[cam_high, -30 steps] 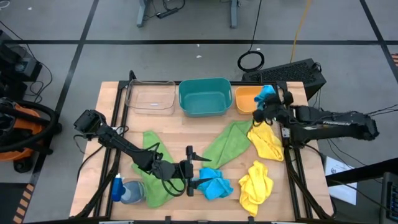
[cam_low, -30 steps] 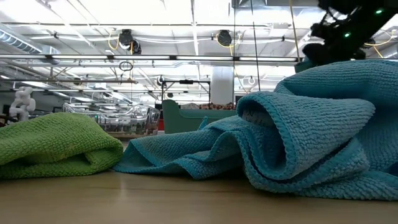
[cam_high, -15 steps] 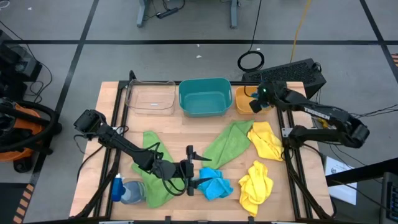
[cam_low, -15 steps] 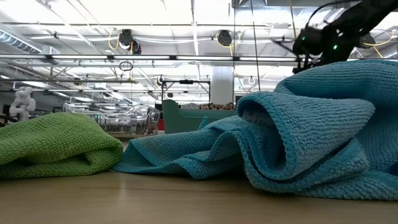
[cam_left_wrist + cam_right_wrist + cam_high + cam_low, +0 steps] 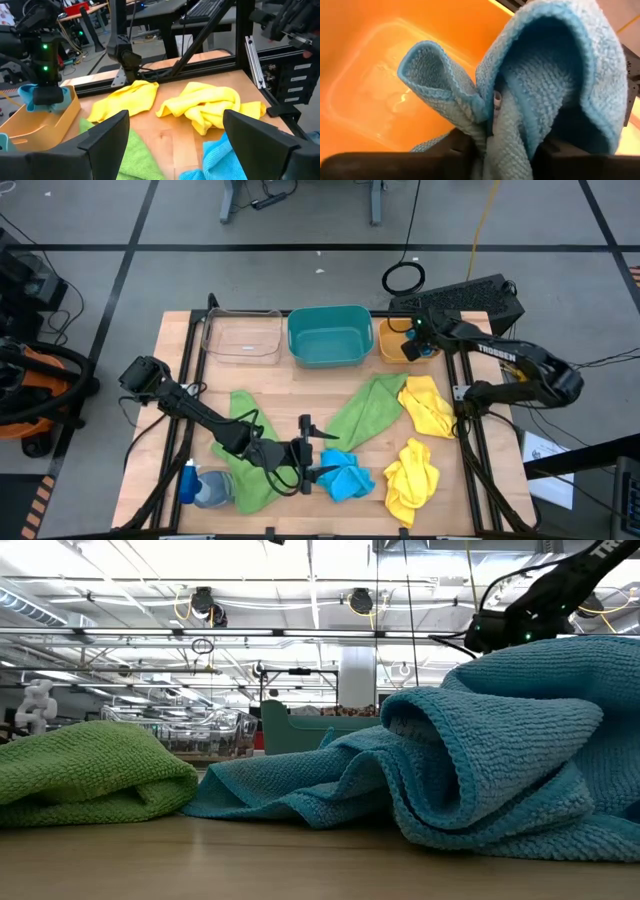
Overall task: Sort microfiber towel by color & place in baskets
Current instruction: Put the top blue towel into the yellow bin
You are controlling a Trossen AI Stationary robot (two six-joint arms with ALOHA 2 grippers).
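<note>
Three bins line the tabletop's far edge: clear (image 5: 241, 337), teal (image 5: 329, 335), orange (image 5: 402, 340). From above we see the right claw (image 5: 418, 340) over the orange bin, but its load is hidden there. The right wrist view shows a light blue towel (image 5: 540, 90) between its fingers (image 5: 385, 165) above the orange floor; whether they still pinch it we cannot tell. The left wrist view shows that towel (image 5: 42, 96) bunched under the claw at the bin's rim. The left claw (image 5: 305, 455) hovers near the front edge, fingers spread wide and grasping nothing, just beside a blue towel (image 5: 343, 477). Two yellow towels (image 5: 425, 405) (image 5: 411, 475) lie by the right edge, green ones (image 5: 366, 408) (image 5: 243, 450) mid-tabletop.
</note>
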